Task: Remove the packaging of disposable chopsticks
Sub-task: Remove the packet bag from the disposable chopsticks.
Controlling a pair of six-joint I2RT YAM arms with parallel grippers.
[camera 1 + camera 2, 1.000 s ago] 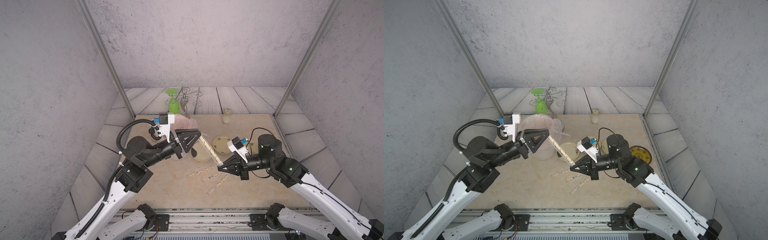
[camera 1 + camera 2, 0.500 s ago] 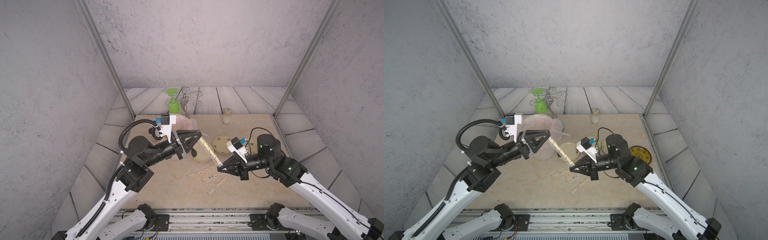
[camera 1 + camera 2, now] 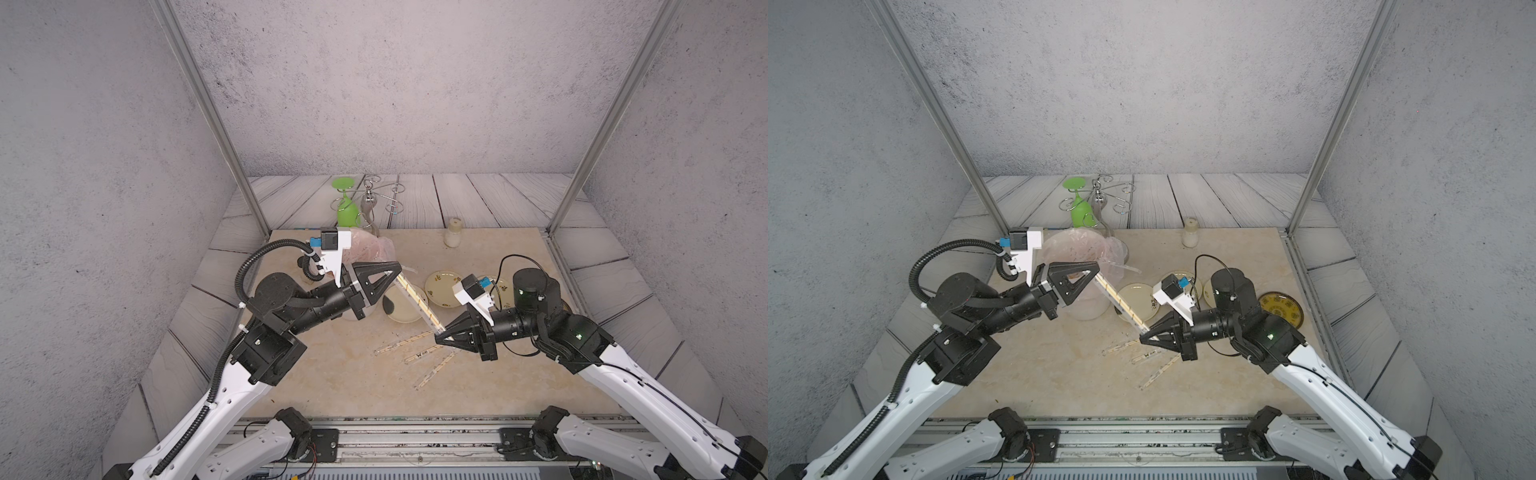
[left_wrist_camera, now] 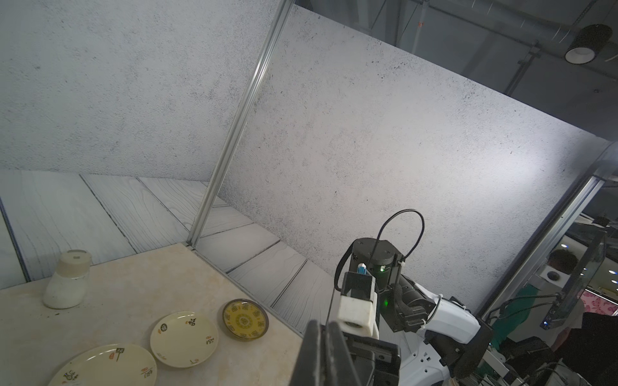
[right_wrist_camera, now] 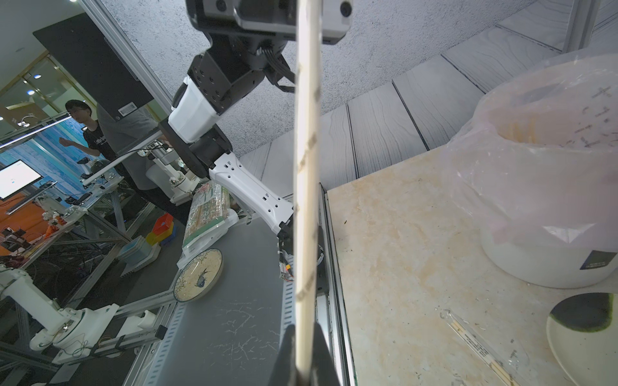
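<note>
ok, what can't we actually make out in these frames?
Contact of left gripper with held sleeve: both top views, its black fingers cover the sleeve's end; left wrist view shows no sleeve.
Print on loose sleeves: top views, too small.
Contents of bin: right wrist view, cloudy liner bag hides them.
Lower end of held sleeve: right wrist view, cut off at right gripper.
</note>
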